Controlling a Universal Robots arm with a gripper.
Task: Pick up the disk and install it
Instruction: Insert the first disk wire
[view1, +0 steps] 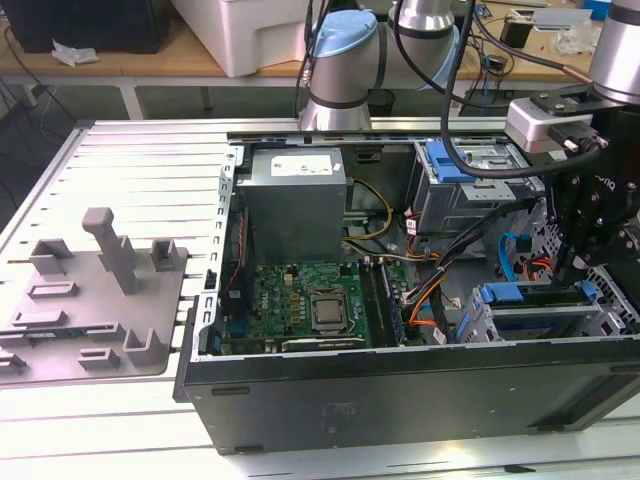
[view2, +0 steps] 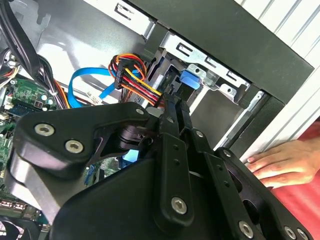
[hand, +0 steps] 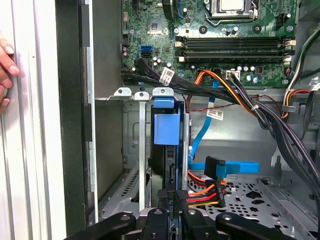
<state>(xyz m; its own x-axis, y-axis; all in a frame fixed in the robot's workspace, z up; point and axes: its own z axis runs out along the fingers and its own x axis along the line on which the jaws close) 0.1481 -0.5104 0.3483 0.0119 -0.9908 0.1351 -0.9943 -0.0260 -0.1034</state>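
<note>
1. Installing is in hand: the disk (hand: 166, 130) stands edgewise, mostly inside the drive bay (hand: 141, 150).
2. The gripper (hand: 172, 214) fingers, narrowed to the disk's thickness, are at its outer edge; whether they grip it is hard to tell.
3. Seating likely demands a straight push, clear of the power cables (hand: 204, 192).

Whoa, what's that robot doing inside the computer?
The robot's hand is down inside the open computer case, working on fitting the disk. The disk, in its bright blue frame, sits edge-on in a slot of the metal drive cage, and the robot's hand is right at its end. Whether it is gripping the disk is hard to tell. A person's hand rests just outside the case.
</note>
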